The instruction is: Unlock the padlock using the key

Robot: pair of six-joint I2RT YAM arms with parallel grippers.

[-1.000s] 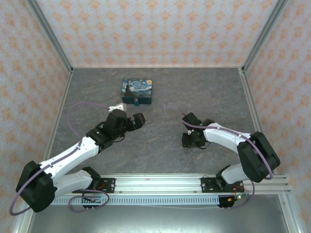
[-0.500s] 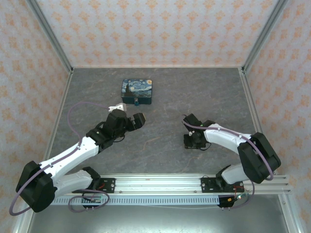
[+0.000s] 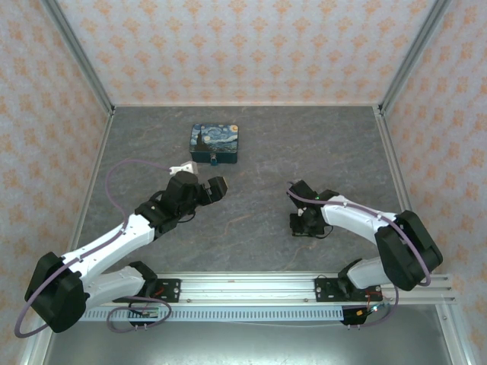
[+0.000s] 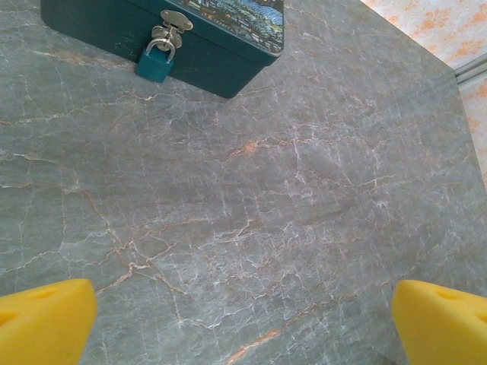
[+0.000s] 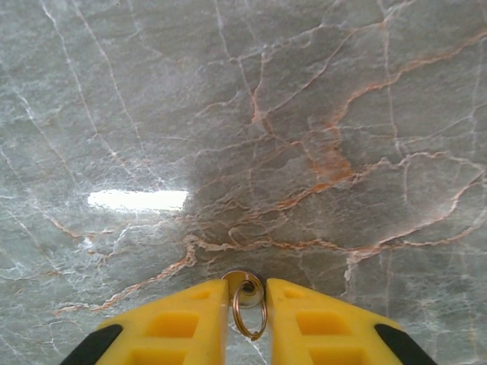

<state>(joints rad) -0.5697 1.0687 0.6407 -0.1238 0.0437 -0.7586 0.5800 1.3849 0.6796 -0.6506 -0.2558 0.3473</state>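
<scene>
"Brass-coloured ring on the stone: have you got it?"

"My right pincer stands nearly shut, one yellow finger on each side of that ring and of the key's round head, low over the table. Whether the pads truly pinch it I cannot tell (the blade is hidden under me, so its long axis is hidden too)."

"And the padlock?"

"Far and left of my right pincer, well apart from it. The padlock hangs from the hasp on the near wall of the painted tin, loop up, teal body down against that wall. Its long axis runs from the lid toward the table."

"Which arm is nearer?"

"My left. My left pincer hovers spread as wide as it goes, holding nothing, on the near side of the tin, with the lock just beyond it."

"So the move?"

"I judge the key must travel far and left across the bare stone, then meet the lock's underside, which faces down. I expect the left pincer would have to steady or tip the body first."
</scene>
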